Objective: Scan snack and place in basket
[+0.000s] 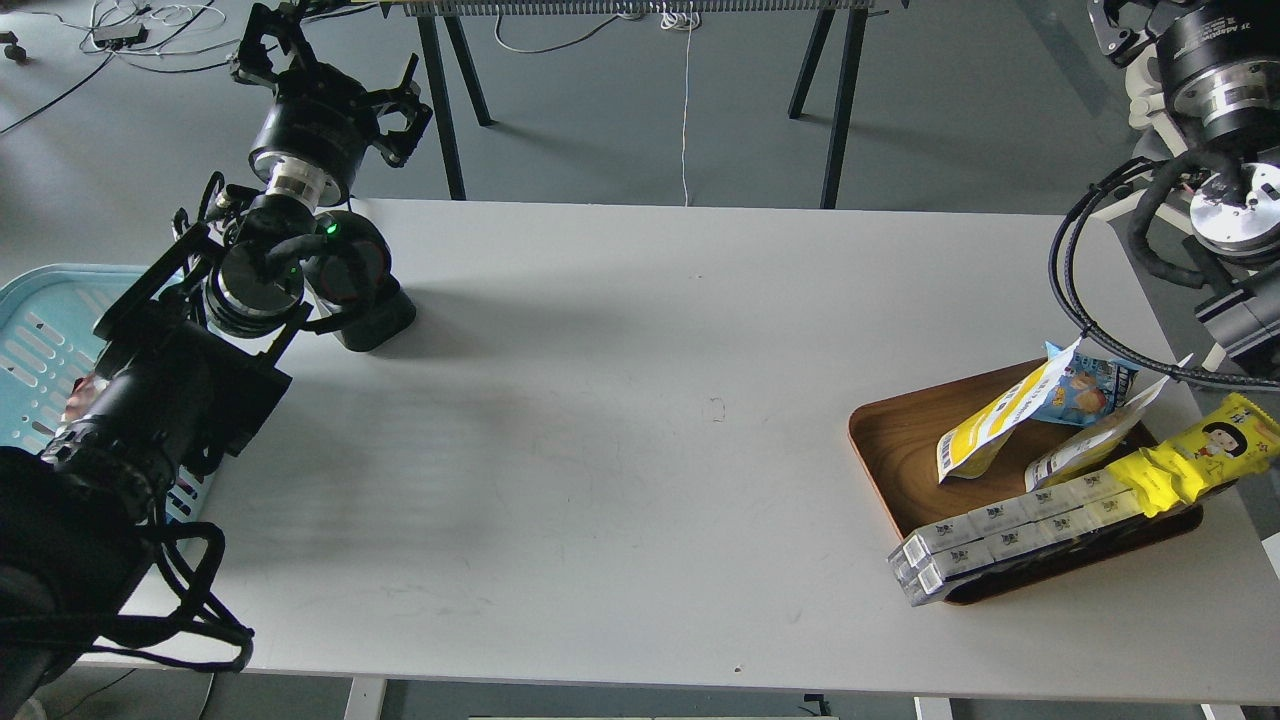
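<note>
Here, at the far left, the light-blue basket (45,330) sits beside the table edge, below and to the left of the left gripper (300,45), partly hidden by that arm's thick links. The left gripper is raised over the table's back left corner, its black fingers spread apart with nothing between them. Just below it, on the white table (620,400), stands a dark scanner-like block (375,315), close against the arm's wrist. The middle of the table is well apart from both grippers. Toward the right, a brown wooden tray (900,440) lies well below the right gripper (1125,30), which is cut off at the top right corner, so I cannot tell whether it is open or closed. In the tray, the white-and-yellow snack pouch (985,425) leans tilted against a light-blue snack bag (1085,390). Beside them lie a row of small white boxes (1000,535) along the tray's near rim and a long yellow cartoon-face wrapper (1200,455), overhanging the tray's right side.
</note>
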Controlling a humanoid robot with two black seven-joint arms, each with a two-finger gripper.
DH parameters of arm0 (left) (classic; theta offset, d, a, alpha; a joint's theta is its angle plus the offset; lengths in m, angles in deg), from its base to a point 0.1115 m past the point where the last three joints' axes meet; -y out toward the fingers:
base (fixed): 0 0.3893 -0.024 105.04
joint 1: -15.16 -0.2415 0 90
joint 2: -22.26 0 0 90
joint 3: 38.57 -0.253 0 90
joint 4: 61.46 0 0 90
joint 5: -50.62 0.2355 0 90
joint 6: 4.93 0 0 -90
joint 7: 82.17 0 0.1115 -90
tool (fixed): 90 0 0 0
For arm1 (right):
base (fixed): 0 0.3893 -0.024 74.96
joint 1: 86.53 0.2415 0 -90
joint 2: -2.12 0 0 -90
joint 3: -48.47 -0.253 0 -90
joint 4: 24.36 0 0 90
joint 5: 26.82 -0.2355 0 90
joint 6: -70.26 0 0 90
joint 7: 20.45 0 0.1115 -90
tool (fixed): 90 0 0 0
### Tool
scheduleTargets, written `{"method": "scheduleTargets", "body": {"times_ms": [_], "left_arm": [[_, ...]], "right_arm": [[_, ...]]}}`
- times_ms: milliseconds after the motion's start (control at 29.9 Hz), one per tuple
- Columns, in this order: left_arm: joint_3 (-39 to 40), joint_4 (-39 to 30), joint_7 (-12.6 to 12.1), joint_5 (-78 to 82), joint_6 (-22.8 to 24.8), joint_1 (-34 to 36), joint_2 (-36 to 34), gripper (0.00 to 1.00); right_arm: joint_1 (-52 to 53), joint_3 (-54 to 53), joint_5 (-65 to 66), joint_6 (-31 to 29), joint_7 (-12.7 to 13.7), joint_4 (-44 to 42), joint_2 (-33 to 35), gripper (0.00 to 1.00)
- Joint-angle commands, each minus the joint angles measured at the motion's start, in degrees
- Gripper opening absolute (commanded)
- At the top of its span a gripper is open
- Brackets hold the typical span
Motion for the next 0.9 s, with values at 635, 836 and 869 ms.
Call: {"method": "scheduleTargets", "body": {"times_ms": [635,836,869], "left_arm": [[0.16,-0.68,0.15,0.0,-0.03,0.54,-1.99,1.0],[0.16,-1.04,0.15,0.0,0.14,0.45,-3.05,1.0],[0.08,-1.04,0.15,0.0,0.14,0.45,-3.13,1.0]], "right_arm": [[26.9,37.26,14.37,0.0,-3.04,15.05,11.38,0.99],[39.56,49.32,37.73,0.0,-3.04,24.71,11.3,0.99],[41.06,50.55,41.78,0.0,-3.04,26.12,11.21,0.99]]}}
